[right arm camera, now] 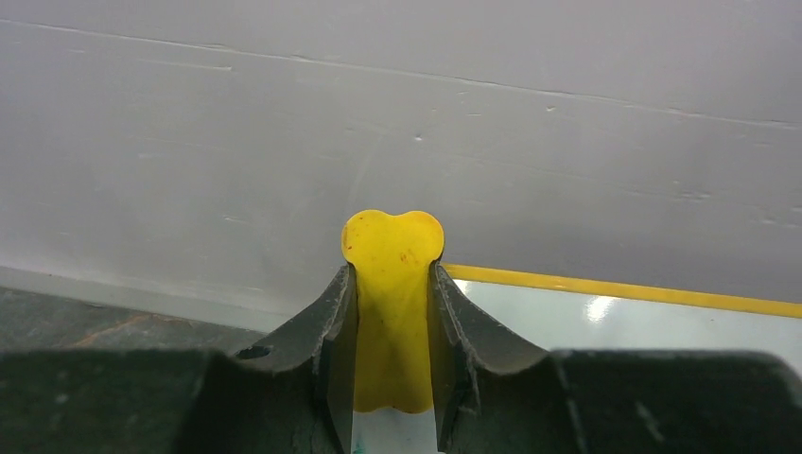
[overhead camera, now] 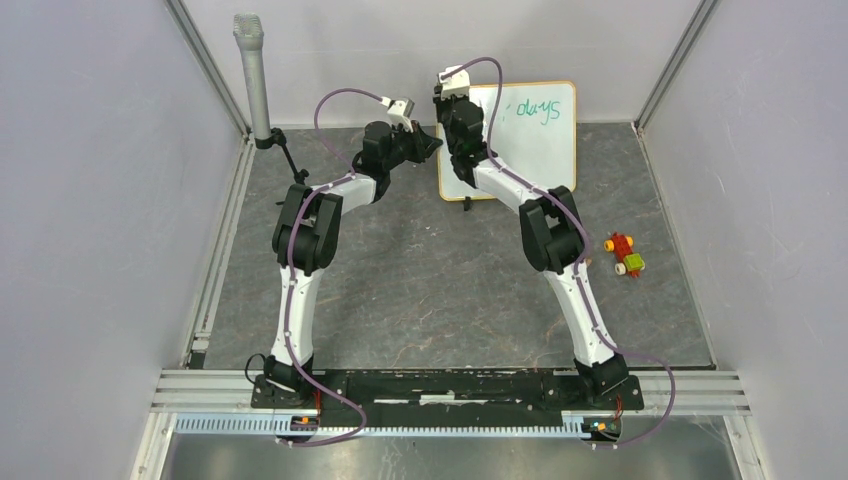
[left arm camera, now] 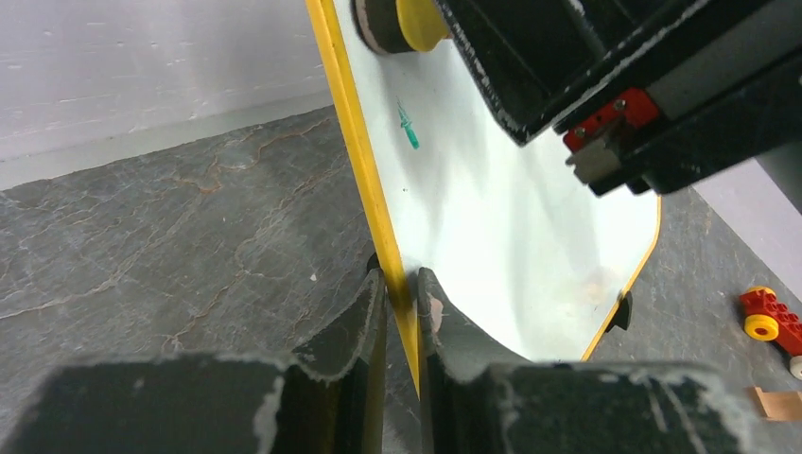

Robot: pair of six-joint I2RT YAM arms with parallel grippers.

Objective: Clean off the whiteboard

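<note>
The whiteboard point(overhead camera: 535, 140), white with an orange-yellow frame, stands upright at the back of the table with teal writing "days" at its upper right. My left gripper point(left arm camera: 402, 293) is shut on the board's left frame edge point(left arm camera: 364, 170); a small teal mark point(left arm camera: 409, 128) shows on the board face. My right gripper point(right arm camera: 392, 284) is shut on a yellow eraser point(right arm camera: 392, 255) and holds it against the board's upper left; the eraser also shows in the left wrist view point(left arm camera: 402, 21). In the top view the right gripper point(overhead camera: 458, 105) covers the board's upper left corner.
A grey microphone on a black stand point(overhead camera: 254, 80) is at the back left. A red and yellow toy brick car point(overhead camera: 625, 254) lies right of the right arm, also in the left wrist view point(left arm camera: 771, 320). Grey walls enclose the slate table point(overhead camera: 420, 280).
</note>
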